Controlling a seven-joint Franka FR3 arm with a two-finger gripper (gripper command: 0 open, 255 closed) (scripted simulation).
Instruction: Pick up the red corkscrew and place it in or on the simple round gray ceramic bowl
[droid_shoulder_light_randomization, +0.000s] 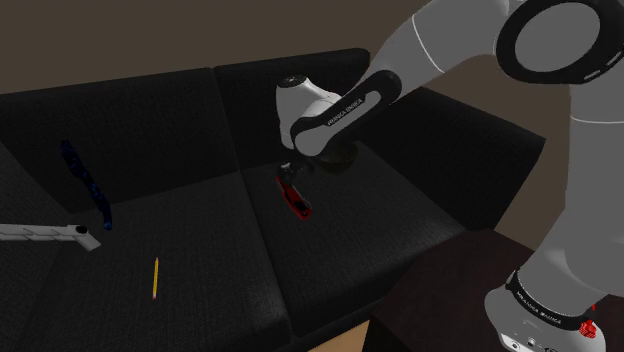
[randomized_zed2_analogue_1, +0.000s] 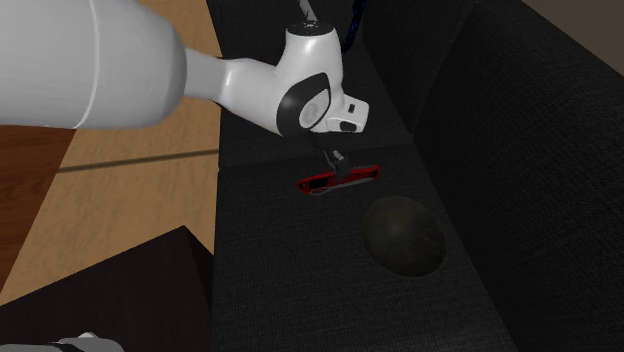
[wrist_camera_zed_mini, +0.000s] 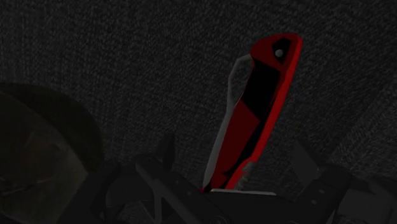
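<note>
Black sofa (droid_shoulder_light_randomization: 200, 250) carries everything. White arm (droid_shoulder_light_randomization: 420, 60) reaches over seat cushion, wrist bent down, gripper (randomized_zed2_analogue_1: 332, 163) just above red corkscrew (droid_shoulder_light_randomization: 295, 197), which lies flat on cushion. Dark round bowl (randomized_zed2_analogue_1: 403, 235) sits near, at 4 o'clock from corkscrew in second exterior view. Fingers (wrist_camera_zed_mini: 162, 159) apart, flanking corkscrew's near end, not clamped. Step, by my reading: grasp approach. Next move calls for lowering, closing on corkscrew's body, lifting, carrying to bowl.

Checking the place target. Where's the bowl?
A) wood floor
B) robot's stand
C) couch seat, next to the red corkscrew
C: in the second exterior view the bowl sits on the black couch seat, beside the red corkscrew.
</note>
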